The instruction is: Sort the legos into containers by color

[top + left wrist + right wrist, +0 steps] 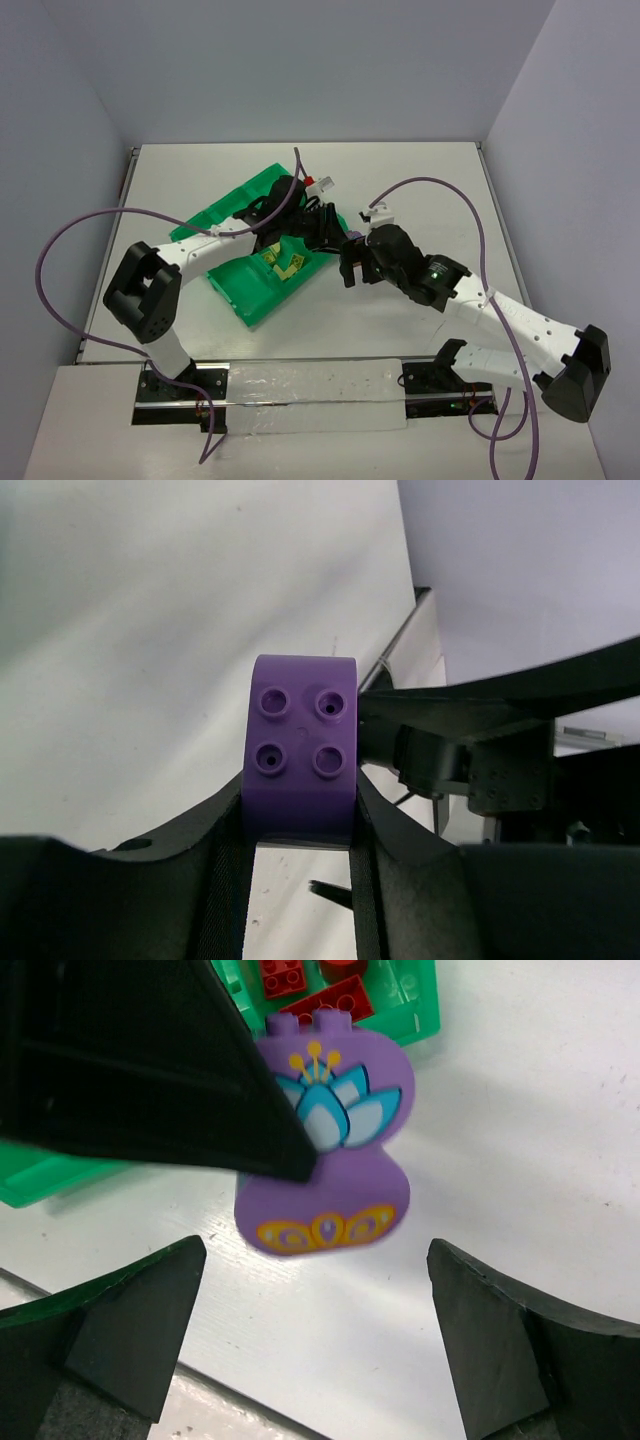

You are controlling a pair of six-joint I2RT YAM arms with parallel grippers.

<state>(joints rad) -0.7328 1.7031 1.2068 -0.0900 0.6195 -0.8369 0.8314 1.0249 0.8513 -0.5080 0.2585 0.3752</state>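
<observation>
- Left wrist view: the left fingers [210,880] are clamped on a purple brick [300,745], one finger on each side face, with the four-stud end towards the camera.
- Right wrist view: the same purple brick [325,1180], printed with a lotus motif, sits over the bench [520,1110] just beside a corner of the green tray [415,1005]. It is not inside any compartment.
- Right wrist view: the right fingers [130,1330] stand wide apart on either side of the brick and below it in the picture. They touch nothing and hold nothing.
- Done, as far as visible: red bricks [300,985] lie together in the tray compartment nearest the purple brick.
- Done, as far as visible: pale yellow bricks [282,263] lie in another compartment near the middle of the tray.
- Not done: the purple brick is not yet placed. No purple brick is visible in any compartment, although both arms hide part of the tray in the top external view.
- Unclear: a small red and white item [320,183] shows at the left arm's wrist, near the far corner of the tray. It is too small to identify as a brick.
- Judgement: the task is well advanced. The remaining step in hand is to carry the purple brick to a compartment that contains neither red nor yellow bricks, then release it.
</observation>
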